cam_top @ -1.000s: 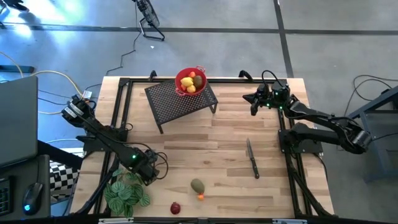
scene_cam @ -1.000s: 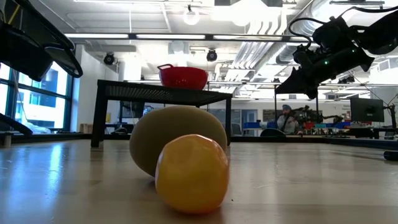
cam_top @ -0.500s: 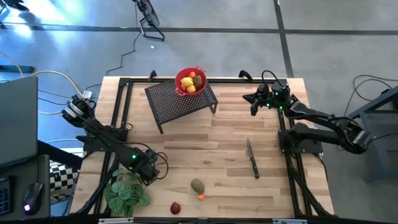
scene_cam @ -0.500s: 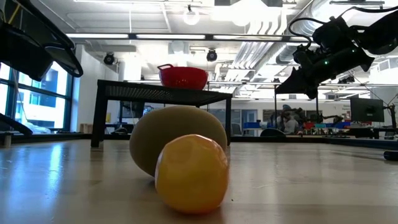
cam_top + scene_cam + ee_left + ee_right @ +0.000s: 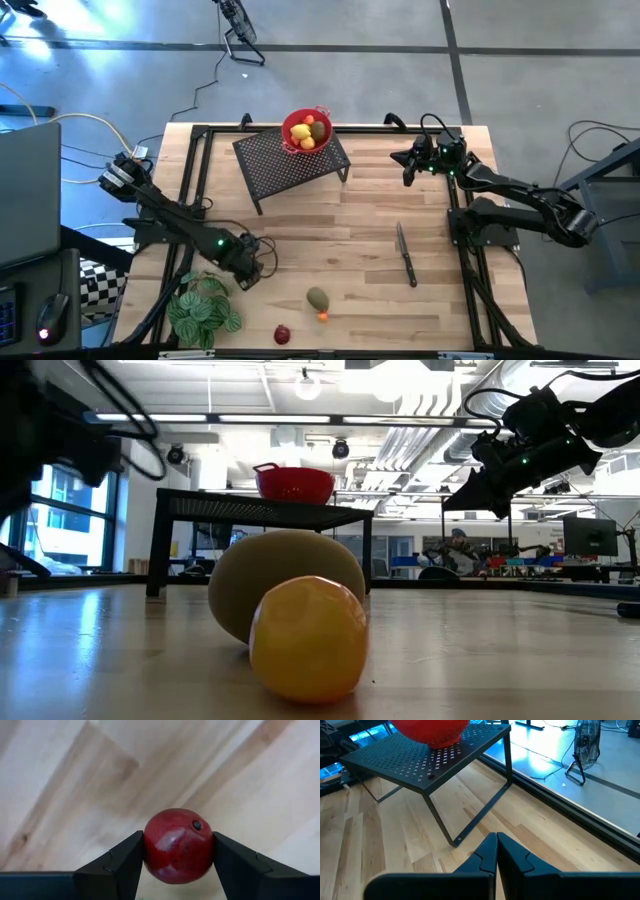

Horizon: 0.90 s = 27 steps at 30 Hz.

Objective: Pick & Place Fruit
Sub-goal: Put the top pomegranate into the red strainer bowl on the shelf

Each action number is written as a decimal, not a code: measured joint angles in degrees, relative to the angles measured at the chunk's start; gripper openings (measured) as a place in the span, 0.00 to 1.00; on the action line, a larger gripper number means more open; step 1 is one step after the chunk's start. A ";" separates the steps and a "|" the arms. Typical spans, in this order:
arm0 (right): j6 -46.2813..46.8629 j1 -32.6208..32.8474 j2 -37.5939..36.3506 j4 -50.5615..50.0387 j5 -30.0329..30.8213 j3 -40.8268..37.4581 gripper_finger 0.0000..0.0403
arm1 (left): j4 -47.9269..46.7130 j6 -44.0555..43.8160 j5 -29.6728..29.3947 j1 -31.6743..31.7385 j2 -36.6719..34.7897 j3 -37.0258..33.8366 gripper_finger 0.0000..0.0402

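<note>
While clamping red fruit (image 5: 178, 845), left gripper (image 5: 248, 263) apparently shifted.

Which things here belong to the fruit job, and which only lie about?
Job: dark red fruit between left gripper fingers; olive-green fruit; small orange fruit; second red fruit; red bowl holding fruit.
Lying about: knife; leafy plant; mesh stand.

Glossy dark red fruit (image 5: 178, 845), matt pale wood table (image 5: 370, 225), black perforated metal rack (image 5: 427, 757).
</note>
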 joint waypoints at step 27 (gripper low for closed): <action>-3.04 0.01 0.00 0.20 -0.02 0.00 0.01 | 5.66 52.15 -7.46 41.50 -0.94 34.04 0.52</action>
